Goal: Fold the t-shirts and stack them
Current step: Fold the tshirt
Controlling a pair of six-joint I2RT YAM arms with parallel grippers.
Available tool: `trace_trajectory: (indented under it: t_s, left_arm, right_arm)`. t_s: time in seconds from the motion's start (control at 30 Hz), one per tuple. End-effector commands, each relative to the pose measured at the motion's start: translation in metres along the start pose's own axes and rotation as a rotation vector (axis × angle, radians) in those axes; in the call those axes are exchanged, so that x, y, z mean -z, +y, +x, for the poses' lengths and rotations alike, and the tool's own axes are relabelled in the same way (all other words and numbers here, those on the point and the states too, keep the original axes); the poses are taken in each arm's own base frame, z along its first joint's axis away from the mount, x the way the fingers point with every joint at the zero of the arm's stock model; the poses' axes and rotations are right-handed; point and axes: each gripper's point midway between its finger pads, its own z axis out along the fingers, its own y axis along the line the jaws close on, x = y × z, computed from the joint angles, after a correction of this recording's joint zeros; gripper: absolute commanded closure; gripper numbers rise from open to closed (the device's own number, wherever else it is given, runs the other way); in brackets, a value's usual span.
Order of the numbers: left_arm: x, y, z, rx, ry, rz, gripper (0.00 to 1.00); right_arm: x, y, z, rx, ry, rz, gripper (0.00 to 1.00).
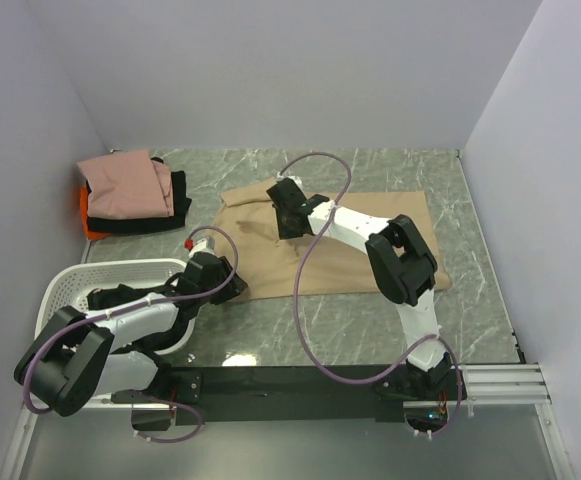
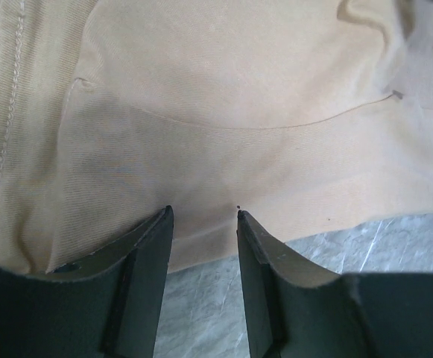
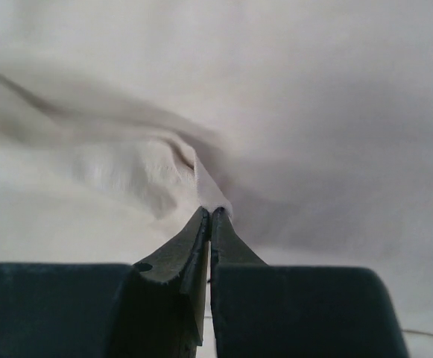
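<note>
Pinching a fold of the tan t-shirt (image 3: 127, 168), right gripper (image 3: 210, 215) is clamped tight, which overhead hides; left gripper (image 2: 203, 216) sits half-open over its edge.

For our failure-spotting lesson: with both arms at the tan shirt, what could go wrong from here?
1. The right gripper is shut on only a thin pinch of the tan t-shirt; it may slip out or lift just one layer.
2. The left gripper stands open at the shirt's near edge; if the right pulls alone, the cloth could drag and bunch.
</note>
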Motion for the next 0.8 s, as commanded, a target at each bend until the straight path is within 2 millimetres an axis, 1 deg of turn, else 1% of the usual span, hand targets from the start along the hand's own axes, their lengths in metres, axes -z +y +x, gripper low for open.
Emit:
trace_trajectory:
  t_s: [0.0,0.1,0.13,0.17,0.2,0.23,0.27,0.3,0.37,0.4,0.43,0.47,0.5,0.53,0.57,0.6,0.63,0.67,0.7,0.73,0.77]
  left_arm:
    - [0.003,0.025,0.021,-0.022,0.065,-0.074,0.53]
    - [0.003,0.024,0.021,-0.02,0.066,-0.072,0.53]
    - [0.003,0.024,0.021,-0.018,0.064,-0.071,0.53]
    - [0.003,0.024,0.021,-0.018,0.067,-0.071,0.53]
    - [0.003,0.024,0.021,-0.02,0.067,-0.071,0.53]
    - [0.004,0.024,0.021,-0.02,0.067,-0.071,0.53]
    - [0.004,0.023,0.021,-0.018,0.066,-0.068,0.53]
    - [0.003,0.023,0.02,-0.02,0.065,-0.069,0.53]
    - [0.003,0.022,0.02,-0.02,0.064,-0.068,0.53]
    - [0.003,0.02,0.018,-0.019,0.06,-0.065,0.53]
    - [0.002,0.019,0.017,-0.022,0.06,-0.065,0.53]
    - [0.002,0.019,0.016,-0.023,0.059,-0.066,0.53]
    - [0.001,0.018,0.016,-0.024,0.06,-0.065,0.53]
    - [0.001,0.016,0.014,-0.024,0.059,-0.064,0.53]
    - [0.001,0.016,0.012,-0.024,0.052,-0.07,0.53]
    - [0.001,0.01,0.007,-0.028,0.039,-0.062,0.53]
    - [0.003,0.01,0.003,-0.033,0.03,-0.07,0.54]
    - [0.003,0.01,-0.003,-0.039,0.006,-0.084,0.54]
    - [0.004,0.004,-0.013,-0.046,-0.022,-0.08,0.53]
    - [0.006,0.0,-0.019,-0.049,-0.042,-0.078,0.53]
    - [0.006,-0.003,-0.027,-0.055,-0.069,-0.077,0.53]
  right_arm:
    - [-0.008,-0.014,0.0,-0.049,0.023,0.049,0.98]
    - [-0.012,-0.024,0.003,-0.081,0.03,0.066,0.98]
    - [-0.013,-0.027,0.007,-0.086,0.036,0.071,0.98]
    - [-0.011,-0.028,0.004,-0.096,0.025,0.066,0.97]
    - [-0.011,-0.032,0.004,-0.109,0.024,0.068,0.9]
    - [-0.011,-0.034,0.008,-0.112,0.031,0.065,0.86]
    - [-0.005,-0.032,0.001,-0.118,0.004,0.049,0.8]
    - [-0.003,-0.033,0.0,-0.122,-0.004,0.045,0.68]
    - [0.007,-0.037,-0.003,-0.131,-0.025,0.037,0.56]
    - [0.009,-0.04,-0.004,-0.136,-0.032,0.039,0.46]
    - [0.011,-0.05,-0.001,-0.145,-0.028,0.053,0.44]
    - [0.021,-0.054,-0.009,-0.159,-0.055,0.048,0.42]
    - [0.025,-0.06,-0.009,-0.167,-0.06,0.053,0.39]
    - [0.025,-0.078,-0.001,-0.186,-0.045,0.075,0.39]
    - [0.04,-0.084,-0.01,-0.202,-0.082,0.064,0.39]
    - [0.045,-0.094,-0.009,-0.208,-0.091,0.076,0.38]
    - [0.047,-0.117,0.005,-0.225,-0.071,0.116,0.38]
    - [0.062,-0.129,-0.001,-0.236,-0.111,0.134,0.38]
    - [0.068,-0.143,0.003,-0.248,-0.113,0.153,0.38]
    - [0.077,-0.165,0.014,-0.277,-0.108,0.186,0.38]
    - [0.082,-0.179,0.019,-0.287,-0.109,0.207,0.38]
